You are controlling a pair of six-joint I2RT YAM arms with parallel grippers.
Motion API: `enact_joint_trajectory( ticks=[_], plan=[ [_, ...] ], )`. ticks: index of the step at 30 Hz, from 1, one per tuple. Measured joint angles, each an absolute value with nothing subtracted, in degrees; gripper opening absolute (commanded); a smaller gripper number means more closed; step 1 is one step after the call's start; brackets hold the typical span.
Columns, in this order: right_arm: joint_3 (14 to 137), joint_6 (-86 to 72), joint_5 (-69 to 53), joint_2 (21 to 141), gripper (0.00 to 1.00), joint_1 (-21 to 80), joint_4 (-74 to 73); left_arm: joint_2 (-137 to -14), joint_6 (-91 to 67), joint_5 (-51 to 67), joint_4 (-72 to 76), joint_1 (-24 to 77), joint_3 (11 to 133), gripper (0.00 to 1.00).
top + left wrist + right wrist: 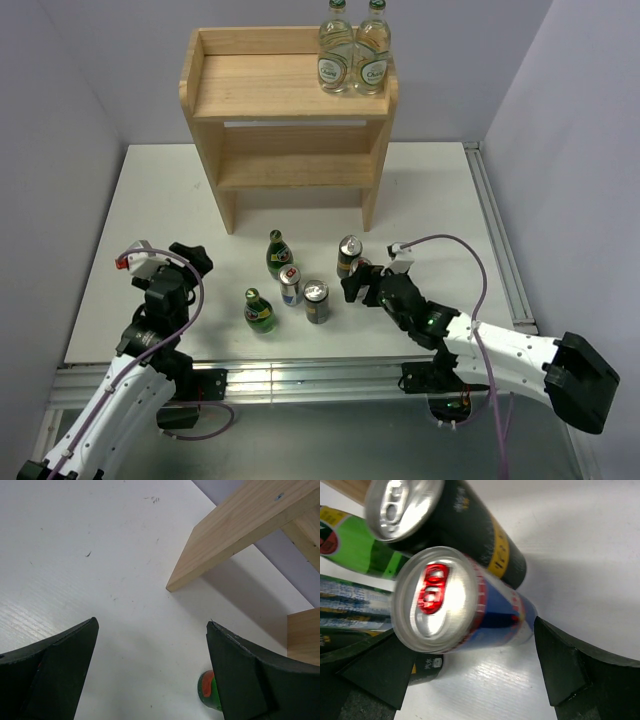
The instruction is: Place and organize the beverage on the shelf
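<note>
The right jaws are spread and straddle a blue-and-silver can (450,600); neither jaw is seen pressing it. The can stands upright on the surface (150,200), long axis vertical, lid toward the wrist camera. A dark can (470,535) stands just beside it on the far side, so close squarely to avoid catching it. The other drinks on the table stand grouped to its left, all short of the shelf (290,100), which lies beyond them. The left jaws are spread on nothing. Treat the right arm as the nearer one.
</note>
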State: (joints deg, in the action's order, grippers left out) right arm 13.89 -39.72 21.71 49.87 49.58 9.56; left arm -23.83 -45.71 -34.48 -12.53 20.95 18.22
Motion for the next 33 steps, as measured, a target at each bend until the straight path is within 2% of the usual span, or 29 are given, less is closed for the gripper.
enact_joint_trajectory(
  ticks=[10,20,22,23,25,26,27,33],
  plan=[
    [13.87,-36.75,37.74,60.53,0.99,60.14,21.82,-23.44,-45.74,-35.03,-9.87,20.95,16.91,0.96],
    [13.06,-38.02,47.88,67.85,0.9,61.28,28.73,-23.46,-45.78,-35.46,-9.19,20.95,16.56,0.97],
    [12.99,-38.3,48.82,69.52,0.81,61.28,30.11,-23.46,-45.78,-35.44,-9.13,20.95,16.34,0.96],
    [12.88,-38.65,49.06,70.39,0.73,61.32,31.0,-23.51,-45.78,-35.44,-9.13,20.95,16.27,0.96],
    [12.73,-38.76,49.95,72.25,0.34,61.41,32.56,-23.57,-45.82,-35.44,-9.06,20.95,16.19,0.96],
    [12.73,-39.0,51.51,73.08,0.09,61.45,33.74,-23.64,-45.89,-35.44,-9.04,20.95,16.19,0.96],
    [12.73,-39.16,51.79,73.73,0.0,61.32,34.83,-23.73,-45.91,-35.46,-9.02,20.95,16.19,0.96],
    [15.05,-41.06,53.3,76.36,0.0,61.91,33.52,-24.71,-45.95,-35.53,-8.73,20.95,16.19,0.96]
  ],
)
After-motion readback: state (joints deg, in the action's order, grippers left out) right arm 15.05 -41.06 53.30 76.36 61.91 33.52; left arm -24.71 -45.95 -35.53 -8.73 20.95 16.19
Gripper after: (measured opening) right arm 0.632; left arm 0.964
